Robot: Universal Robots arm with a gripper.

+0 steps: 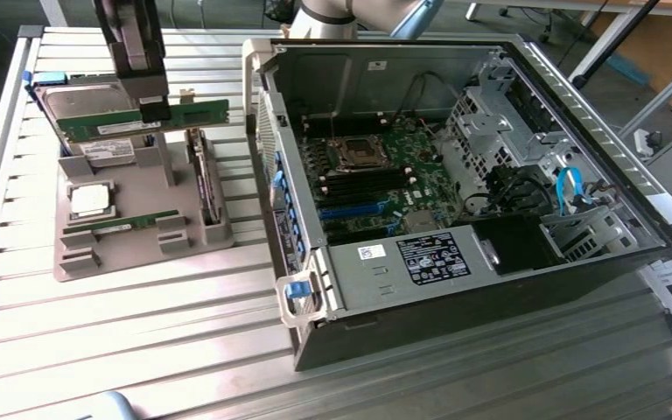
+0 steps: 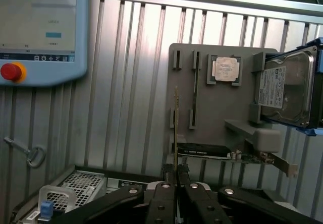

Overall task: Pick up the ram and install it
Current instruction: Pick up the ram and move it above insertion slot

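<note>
Jaws were nearly closed, pinching the ram [image 1: 196, 114] by its flat faces near mid-length. In the wrist view it sat edge-on between them. The stick hung roughly level above the grey parts tray [image 1: 137, 254] on the worktop [image 1: 102, 341], its long axis across the jaws. The motherboard [image 1: 388, 166] slots lay well apart, toward the exterior view's right, inside the open case [image 1: 430, 262].

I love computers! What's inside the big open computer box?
A green motherboard with a processor socket, black slots and a blue cable. The labelled metal box hides whatever lies beneath it.
</note>
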